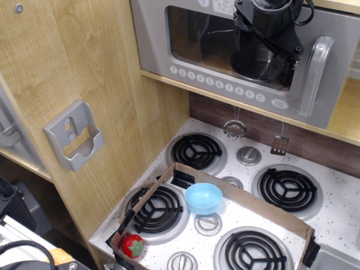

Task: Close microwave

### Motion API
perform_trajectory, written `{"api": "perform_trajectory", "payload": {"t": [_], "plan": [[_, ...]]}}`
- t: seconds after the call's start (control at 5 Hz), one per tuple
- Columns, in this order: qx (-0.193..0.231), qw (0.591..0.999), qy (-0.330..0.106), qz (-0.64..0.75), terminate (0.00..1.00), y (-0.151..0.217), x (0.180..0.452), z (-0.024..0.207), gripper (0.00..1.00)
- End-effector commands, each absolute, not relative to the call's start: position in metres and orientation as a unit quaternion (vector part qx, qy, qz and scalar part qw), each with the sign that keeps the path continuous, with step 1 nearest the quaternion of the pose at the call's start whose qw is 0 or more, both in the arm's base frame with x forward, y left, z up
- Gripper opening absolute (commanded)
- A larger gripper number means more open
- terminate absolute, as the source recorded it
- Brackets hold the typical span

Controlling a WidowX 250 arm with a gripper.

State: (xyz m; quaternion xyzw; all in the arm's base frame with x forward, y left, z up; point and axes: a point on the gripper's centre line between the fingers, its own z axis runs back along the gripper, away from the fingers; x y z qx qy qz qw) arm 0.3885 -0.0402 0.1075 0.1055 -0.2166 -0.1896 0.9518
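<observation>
The microwave sits at the top of the view in a light-wood compartment. Its wide grey door has a clear window, a row of round number buttons and a big grey loop handle at the right. The door lies about flush with the compartment front; I cannot tell whether a gap remains. My black gripper is up against the right part of the window, left of the handle. Its fingers point at the door and are hidden by its own body, so their state is unclear.
A small grey holder is fixed to the wooden side wall. Below is a toy stove with several burners. A low cardboard box on it holds a blue bowl and a red strawberry. Two small utensils hang under the shelf.
</observation>
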Motion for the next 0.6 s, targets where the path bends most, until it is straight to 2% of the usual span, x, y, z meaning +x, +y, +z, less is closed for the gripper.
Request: {"api": "perform_trajectory", "payload": {"t": [0.0, 0.2, 0.4], "plan": [[0.108, 0.944, -0.247, -0.191, 0.0, -0.0511, 0.3964, 0.134, 1.0], [0.108, 0.944, -0.247, -0.191, 0.0, -0.0511, 0.3964, 0.134, 1.0], [0.108, 0.944, -0.247, -0.191, 1.0, -0.0511, 0.3964, 0.134, 1.0]]}}
